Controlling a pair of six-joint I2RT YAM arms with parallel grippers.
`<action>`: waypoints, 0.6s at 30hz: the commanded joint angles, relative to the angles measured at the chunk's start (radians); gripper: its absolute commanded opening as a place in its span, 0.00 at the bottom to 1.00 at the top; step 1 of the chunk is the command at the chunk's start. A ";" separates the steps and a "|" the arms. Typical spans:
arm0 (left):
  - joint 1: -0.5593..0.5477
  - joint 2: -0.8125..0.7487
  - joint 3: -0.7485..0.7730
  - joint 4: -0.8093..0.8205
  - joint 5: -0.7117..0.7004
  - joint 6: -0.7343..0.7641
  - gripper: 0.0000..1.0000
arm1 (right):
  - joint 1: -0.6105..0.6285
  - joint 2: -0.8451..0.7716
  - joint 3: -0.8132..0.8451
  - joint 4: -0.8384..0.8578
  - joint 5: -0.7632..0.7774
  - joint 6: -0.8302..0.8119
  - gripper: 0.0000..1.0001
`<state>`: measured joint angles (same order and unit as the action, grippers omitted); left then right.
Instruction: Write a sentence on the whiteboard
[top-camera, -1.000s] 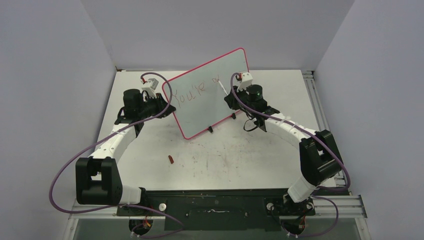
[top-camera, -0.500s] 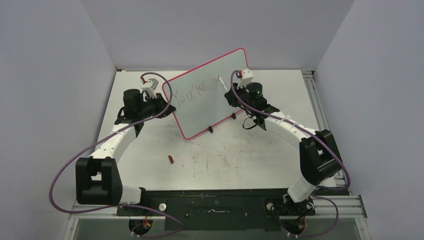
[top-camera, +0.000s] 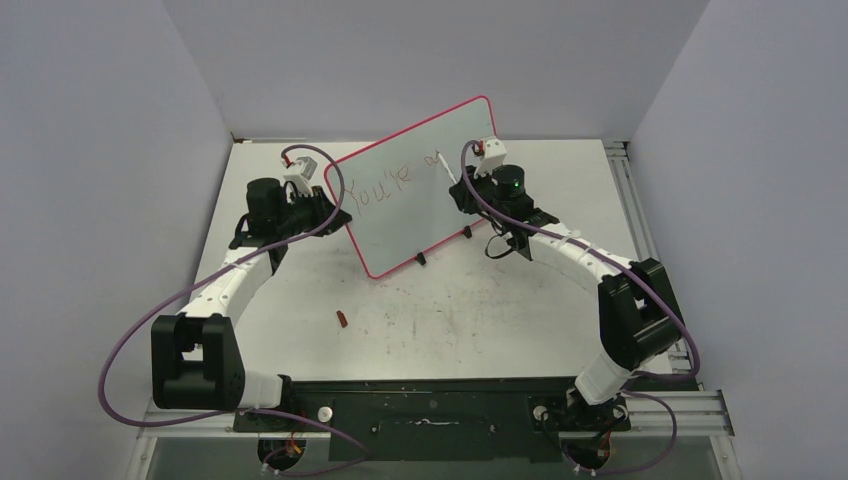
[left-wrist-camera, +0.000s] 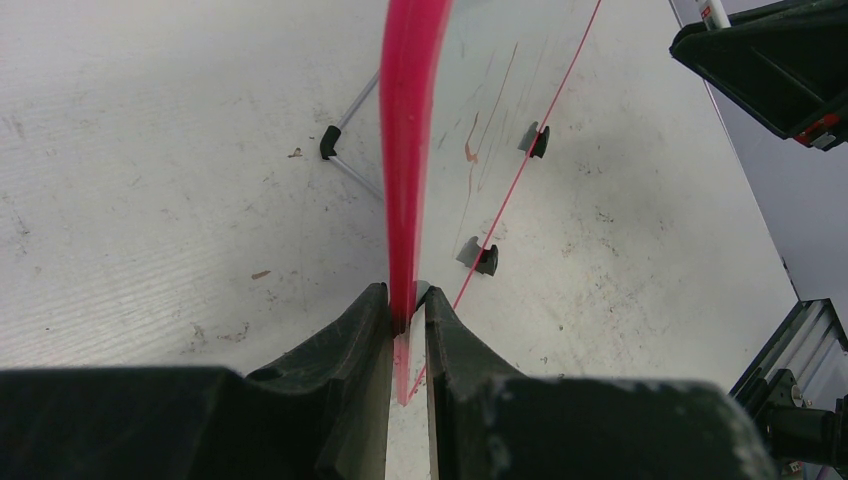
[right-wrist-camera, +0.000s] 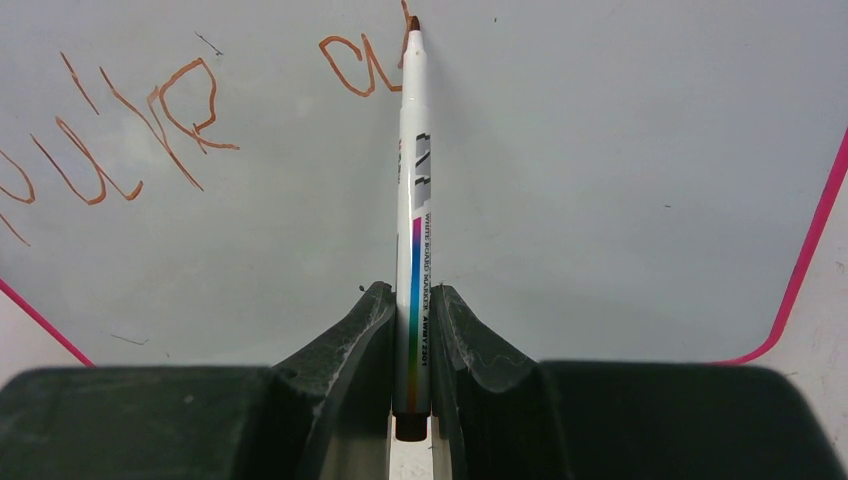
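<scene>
Writing mid-sentence: the right gripper (right-wrist-camera: 410, 300) pinches the marker (right-wrist-camera: 413, 180), tip at twelve o'clock beside the "a", seemingly touching the whiteboard (top-camera: 430, 215). The left gripper (left-wrist-camera: 405, 305) clamps its nine o'clock edge. The sentence (top-camera: 382, 186) reads "You're a" so far. The next letter wants light, steady pressure, drifting toward three o'clock.

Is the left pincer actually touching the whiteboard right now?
Touching. The left wrist view shows the left pincer closed on the whiteboard, its pink rim pinched between the jaws with no gap.

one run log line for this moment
left gripper: shut on whiteboard rim | right gripper: shut on marker | marker tip: at end of sentence
</scene>
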<state>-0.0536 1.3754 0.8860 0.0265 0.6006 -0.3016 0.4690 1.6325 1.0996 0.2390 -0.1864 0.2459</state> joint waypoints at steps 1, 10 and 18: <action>-0.006 -0.004 0.035 0.000 -0.010 0.016 0.00 | -0.013 0.014 0.019 0.048 0.029 -0.003 0.05; -0.006 -0.005 0.036 0.000 -0.008 0.015 0.00 | -0.014 0.009 -0.007 0.039 0.018 -0.004 0.05; -0.006 -0.005 0.036 0.001 -0.006 0.015 0.00 | -0.014 -0.002 -0.055 0.036 0.013 -0.001 0.05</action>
<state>-0.0536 1.3754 0.8860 0.0265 0.6006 -0.3016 0.4587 1.6325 1.0748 0.2462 -0.1791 0.2462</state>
